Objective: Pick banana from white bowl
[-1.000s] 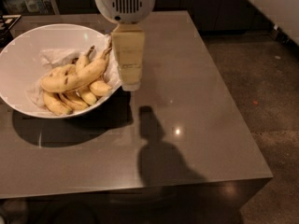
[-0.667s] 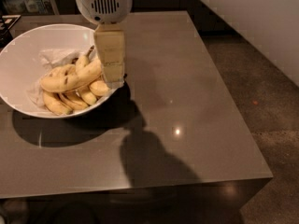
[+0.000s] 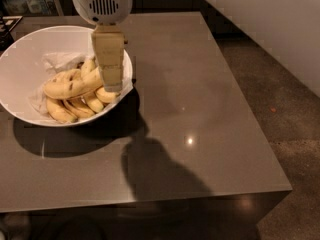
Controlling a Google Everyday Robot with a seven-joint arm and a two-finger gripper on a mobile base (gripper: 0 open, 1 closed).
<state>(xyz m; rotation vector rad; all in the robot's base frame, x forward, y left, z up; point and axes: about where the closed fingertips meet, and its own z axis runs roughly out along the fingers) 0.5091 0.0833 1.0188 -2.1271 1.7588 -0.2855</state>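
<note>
The gripper (image 3: 112, 84) hangs from the arm's white vented housing (image 3: 100, 1), low over the right-hand side of the white bowl (image 3: 20, 59). From this angle it reads as one cream slab, so I cannot tell whether it is open or closed, and nothing shows in its grasp. A second ago it sat out over the bowl's right rim. Now it has slid left and is inside the rim, with its tip in front of the fruit pile.

Right behind that tip lies the banana (image 3: 70, 87), the long speckled one. It stretches left to right across the top of the heap, and its right end is hidden by the gripper. Contact between the two cannot be judged. It lies just where it did a second ago. The shorter bananas (image 3: 75, 109) are bunched beneath and in front of it, also unmoved, all on crumpled white paper (image 3: 60, 61).

The bowl sits at the far left corner of the grey table (image 3: 210, 99), up against the left edge. The arm's dark shadow (image 3: 155, 169) falls toward the near edge, and it too has drifted left. A bright light spot glints mid-table, toward the right edge.
</note>
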